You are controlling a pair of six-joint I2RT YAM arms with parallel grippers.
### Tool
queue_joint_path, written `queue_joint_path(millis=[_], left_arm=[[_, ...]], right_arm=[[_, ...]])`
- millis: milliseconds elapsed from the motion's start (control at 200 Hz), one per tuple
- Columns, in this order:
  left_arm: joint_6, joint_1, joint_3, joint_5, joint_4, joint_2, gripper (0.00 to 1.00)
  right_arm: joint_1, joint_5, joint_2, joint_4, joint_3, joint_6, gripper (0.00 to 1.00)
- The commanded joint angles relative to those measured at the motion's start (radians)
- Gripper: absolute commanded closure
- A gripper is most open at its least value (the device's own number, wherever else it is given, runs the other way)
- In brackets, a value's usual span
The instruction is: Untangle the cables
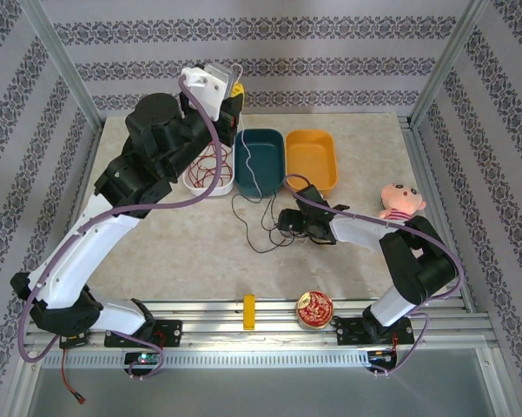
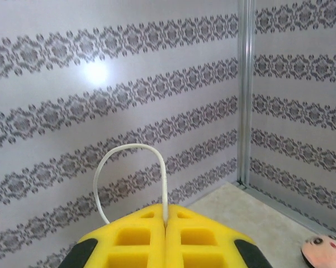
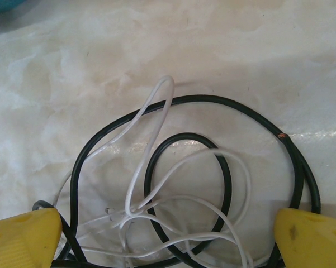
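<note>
A: Left gripper state?
B: Left gripper (image 2: 165,220) is raised near the back wall. Fingers are together, clamped on the white cable (image 2: 128,147). A loop of it arcs above the fingertips.
A: Where does the rest of that cable go?
B: Seen from overhead, it drops across the teal bin (image 1: 261,161) to the table (image 1: 174,252), toward the tangle.
A: Tangle location?
B: Mid-table, just in front of the teal bin and orange bin (image 1: 311,161). Black cable (image 3: 212,99) lies in two loops, one inside the other. White strands cross over and through them. All flat on the table.
A: Right gripper?
B: Right gripper (image 3: 168,240) is low over the tangle, fingers wide apart, one on each side of the black loops. It grips nothing. Can't tell whether the fingertips touch the table.
A: Red cable?
B: Red cable (image 1: 210,165) is bunched at the white tub (image 1: 217,189), left of the teal bin, partly hidden by the left arm. Can't tell if it links to the black one.
A: Anything else?
B: Doll (image 1: 399,201) on the right side, just beside the right arm. Yellow block (image 1: 249,311) and round tin (image 1: 314,310) at the near edge, between the arm bases. All well apart from the cables.
</note>
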Motion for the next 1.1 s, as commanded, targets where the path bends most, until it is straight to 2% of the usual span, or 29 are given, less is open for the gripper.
queue_joint_path(millis=[0, 120, 360, 520, 655, 899, 1094], left_arm=[[0.086, 0.001, 0.108, -0.025, 0.008, 0.036, 1.0], [0.111, 0.001, 0.201, 0.003, -0.018, 0.062, 1.0], [0.185, 0.004, 0.311, -0.046, 0.005, 0.102, 1.0], [0.25, 0.016, 0.474, -0.088, 0.014, 0.152, 1.0], [0.274, 0.022, 0.577, -0.083, 0.003, 0.188, 1.0], [0.258, 0.039, 0.51, -0.072, -0.007, 0.217, 1.0], [0.164, 0.101, 0.505, -0.018, -0.018, 0.292, 1.0]], right_arm=[[0.004, 0.026, 0.011, -0.047, 0.011, -0.027, 0.02], [0.003, 0.027, 0.007, -0.044, 0.012, -0.027, 0.02], [0.004, 0.047, -0.049, -0.06, 0.006, -0.039, 0.02], [-0.003, 0.064, -0.052, -0.058, -0.02, -0.035, 0.02], [-0.005, 0.051, -0.029, -0.034, -0.053, -0.018, 0.02], [-0.001, 0.052, -0.063, -0.039, -0.049, -0.022, 0.02], [-0.001, 0.055, -0.12, -0.059, -0.04, -0.031, 0.02]])
